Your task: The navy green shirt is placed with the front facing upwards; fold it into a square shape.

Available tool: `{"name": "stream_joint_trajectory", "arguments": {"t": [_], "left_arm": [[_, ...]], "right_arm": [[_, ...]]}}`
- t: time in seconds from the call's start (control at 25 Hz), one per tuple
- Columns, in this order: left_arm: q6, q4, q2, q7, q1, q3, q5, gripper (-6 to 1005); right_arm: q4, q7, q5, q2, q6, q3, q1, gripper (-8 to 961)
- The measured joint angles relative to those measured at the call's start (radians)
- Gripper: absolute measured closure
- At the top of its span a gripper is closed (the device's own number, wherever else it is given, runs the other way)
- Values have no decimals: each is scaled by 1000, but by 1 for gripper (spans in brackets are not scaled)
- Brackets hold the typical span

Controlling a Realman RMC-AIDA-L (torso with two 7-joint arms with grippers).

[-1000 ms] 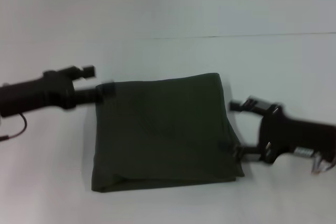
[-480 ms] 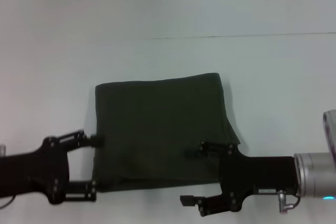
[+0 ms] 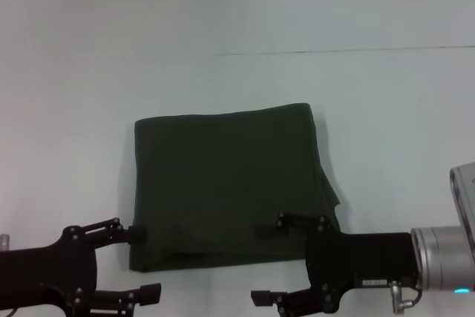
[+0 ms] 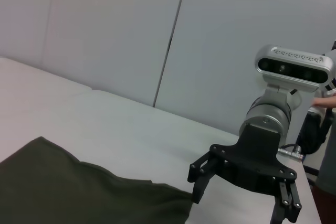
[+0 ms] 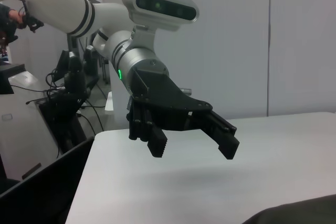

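The navy green shirt lies flat on the white table, centre of the head view, already folded into a near-square block. Plain face up, no lettering showing. Far edge straight; near edge shows stacked layers; right side bulges slightly near the near corner, a loose fold sticking out.

Left gripper sits at the shirt's near-left corner, fingers spread wide, holding nothing; upper finger tip just beside the cloth edge. Right gripper sits at the near-right part, also wide open and empty, upper finger over the cloth.

Judgement: folding looks essentially done; both arms appear clear of the cloth. What remains, if anything, is tidying the right-side bulge, which calls for a light pinch on that edge without dragging the layers.

Cloth: matte, dark olive, soft knit, faint creases. Table: smooth, with one thin seam across the far side.
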Motion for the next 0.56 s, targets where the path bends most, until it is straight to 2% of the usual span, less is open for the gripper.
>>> {"name": "stream_joint_trajectory", "arguments": {"t": [0.56], "left_arm": [[0, -1, 0, 3, -3, 4, 4, 78]], "right_arm": [[16, 0, -6, 0, -24, -5, -8, 27]]}}
